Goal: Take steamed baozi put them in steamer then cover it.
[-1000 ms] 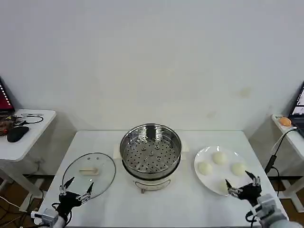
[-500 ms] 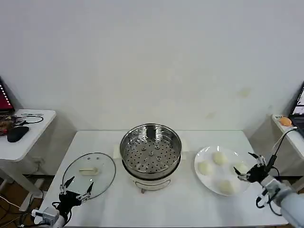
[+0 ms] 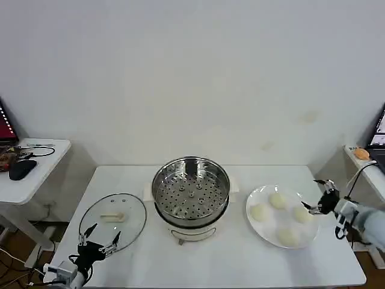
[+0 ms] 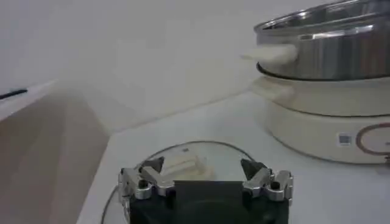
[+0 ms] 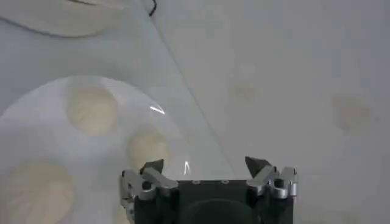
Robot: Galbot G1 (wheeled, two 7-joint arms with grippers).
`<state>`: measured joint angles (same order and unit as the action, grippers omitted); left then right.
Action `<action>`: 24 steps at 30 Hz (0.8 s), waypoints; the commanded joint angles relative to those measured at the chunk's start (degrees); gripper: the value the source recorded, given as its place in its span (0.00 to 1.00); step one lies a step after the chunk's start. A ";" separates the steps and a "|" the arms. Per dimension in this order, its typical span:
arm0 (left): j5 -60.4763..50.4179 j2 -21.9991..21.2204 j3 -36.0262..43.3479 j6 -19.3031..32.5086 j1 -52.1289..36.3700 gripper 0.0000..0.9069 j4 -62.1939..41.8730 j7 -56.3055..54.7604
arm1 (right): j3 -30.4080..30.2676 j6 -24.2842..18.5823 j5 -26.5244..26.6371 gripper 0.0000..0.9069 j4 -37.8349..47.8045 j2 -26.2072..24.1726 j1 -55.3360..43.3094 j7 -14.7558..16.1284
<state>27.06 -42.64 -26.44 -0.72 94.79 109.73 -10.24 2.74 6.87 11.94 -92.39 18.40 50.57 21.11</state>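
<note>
Right tool is held open at the right rim of the flat white plate, where four off-white round baozi lie. Left tool is held open near the clear glass lid on the white tabletop. Shiny steel steamer is centred, uncovered.

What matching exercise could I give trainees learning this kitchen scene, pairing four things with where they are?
Things:
1. glass lid
2. steamer
3. baozi
4. right gripper

Places:
A. on the white plate
B. table centre
C. flat on the table, at the steamer's left
D. open, at the plate's right edge

Pairs: 1-C, 2-B, 3-A, 4-D
</note>
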 commanded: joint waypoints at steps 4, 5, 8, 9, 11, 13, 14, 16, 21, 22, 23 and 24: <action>0.71 0.48 0.33 -0.14 -0.35 1.00 0.19 -0.02 | -42.57 -3.18 -1.30 1.00 11.14 3.60 -42.57 8.61; 0.72 0.46 0.26 -0.14 -0.32 1.00 0.20 0.00 | -44.56 -3.08 -1.80 1.00 12.00 4.51 -44.72 9.66; 1.06 0.30 -0.01 -0.14 -0.11 1.00 0.32 -0.02 | -49.28 -2.04 -1.93 1.00 13.33 6.04 -49.72 12.24; 1.38 0.29 -0.14 -0.13 0.07 1.00 0.35 -0.01 | -51.69 -1.13 -2.38 1.00 13.61 6.50 -51.48 13.54; 1.62 0.32 -0.26 -0.11 0.31 1.00 0.31 -0.01 | -54.21 -1.09 -3.68 1.00 14.30 7.50 -54.63 14.60; 1.88 0.34 -0.32 -0.11 0.42 1.00 0.29 0.01 | -58.55 -1.74 -4.01 1.00 16.56 9.11 -58.30 15.30; 1.99 0.28 -0.35 -0.08 0.44 1.00 0.28 -0.01 | -59.97 -2.11 -4.08 1.00 17.76 9.88 -59.65 16.00; 2.14 0.15 -0.45 -0.09 0.44 1.00 0.28 -0.01 | -61.52 -2.58 -3.55 1.00 19.87 11.80 -61.55 17.52; 2.52 -0.04 -0.61 -0.10 0.39 1.00 0.38 -0.09 | -64.99 -4.01 -1.43 1.00 24.73 15.77 -65.09 22.53; 2.60 -0.07 -0.62 -0.09 0.40 1.00 0.41 -0.08 | -65.61 -4.47 -1.19 1.00 26.11 16.71 -65.73 25.47; 2.73 -0.13 -0.62 -0.12 0.39 1.00 0.45 -0.12 | -65.82 -4.90 -1.27 1.00 26.88 17.28 -66.06 26.29; 2.78 -0.18 -0.62 -0.11 0.42 1.00 0.46 -0.10 | -66.29 -5.11 -1.30 1.00 27.70 17.95 -66.47 28.67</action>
<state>29.94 -43.00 -27.10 -0.82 95.35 110.13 -10.38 -52.06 3.49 10.15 -72.78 30.41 -4.37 39.56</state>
